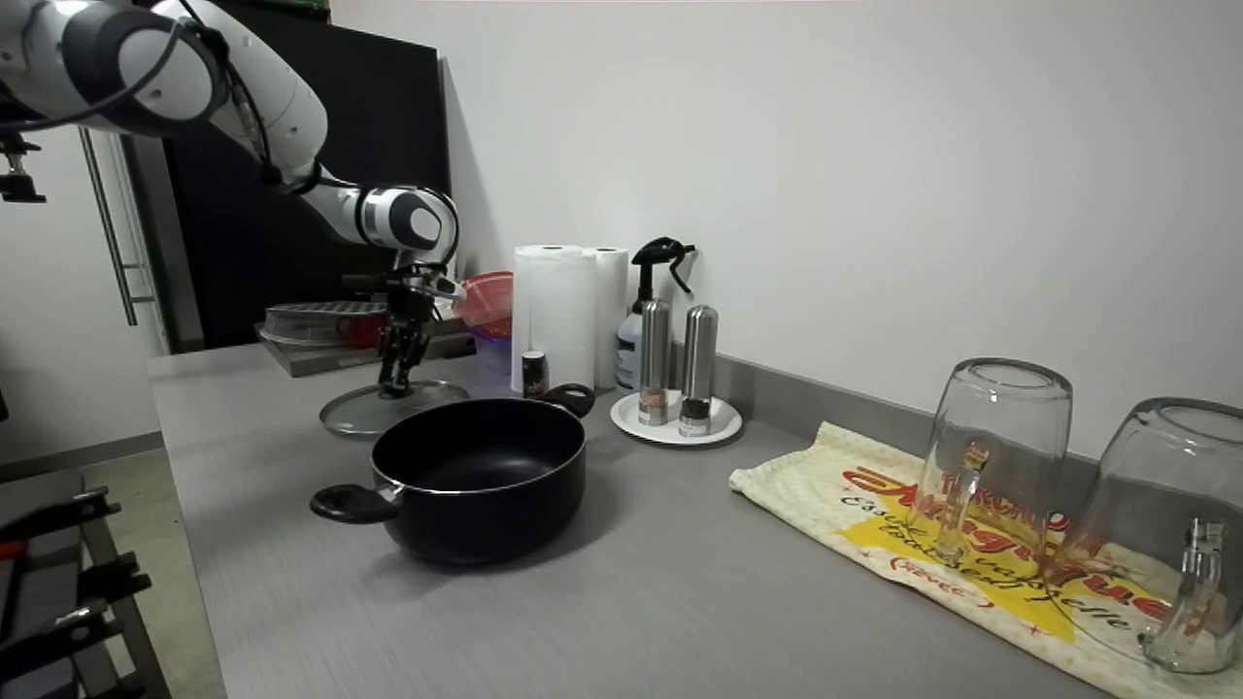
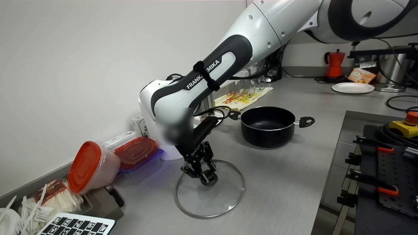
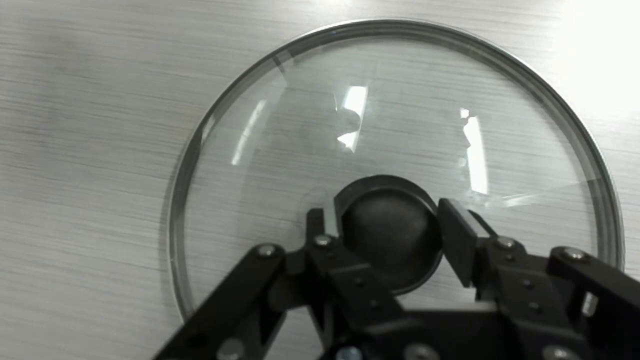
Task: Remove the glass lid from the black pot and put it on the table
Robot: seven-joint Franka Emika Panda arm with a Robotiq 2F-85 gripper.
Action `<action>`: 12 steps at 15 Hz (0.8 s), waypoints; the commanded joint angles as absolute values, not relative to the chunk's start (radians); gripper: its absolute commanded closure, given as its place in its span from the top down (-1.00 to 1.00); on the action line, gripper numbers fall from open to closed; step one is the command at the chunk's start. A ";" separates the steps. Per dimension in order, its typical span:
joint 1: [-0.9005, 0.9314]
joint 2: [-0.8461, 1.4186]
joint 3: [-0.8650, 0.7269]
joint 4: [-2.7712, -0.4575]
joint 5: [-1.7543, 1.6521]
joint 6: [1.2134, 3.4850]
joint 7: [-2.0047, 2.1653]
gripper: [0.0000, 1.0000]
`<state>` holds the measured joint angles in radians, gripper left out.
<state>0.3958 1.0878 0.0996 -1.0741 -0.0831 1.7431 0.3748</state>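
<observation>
On the smooth grey tabletop [image 2: 277,182], near the black pot [image 2: 267,137] but apart from it, the clear, slightly domed glass lid [image 2: 212,197] appears to lie flat. The gripper [image 3: 390,225] is opening around its round, dark knob [image 2: 213,179]. Best, probably, to check the thin, shiny rim [image 3: 400,25] sits level, keep releasing evenly, then rise straight; slick glass could slide.

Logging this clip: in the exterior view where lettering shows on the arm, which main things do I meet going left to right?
Round red-lidded tub, glass lid, black pot, red moka pot, yellow-and-red emergency-stop button.
</observation>
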 commanded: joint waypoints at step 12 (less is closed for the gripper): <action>0.396 1.089 0.100 -1.075 -0.084 1.743 0.375 0.49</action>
<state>0.3957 1.0891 0.0996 -1.0750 -0.0836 1.7431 0.3747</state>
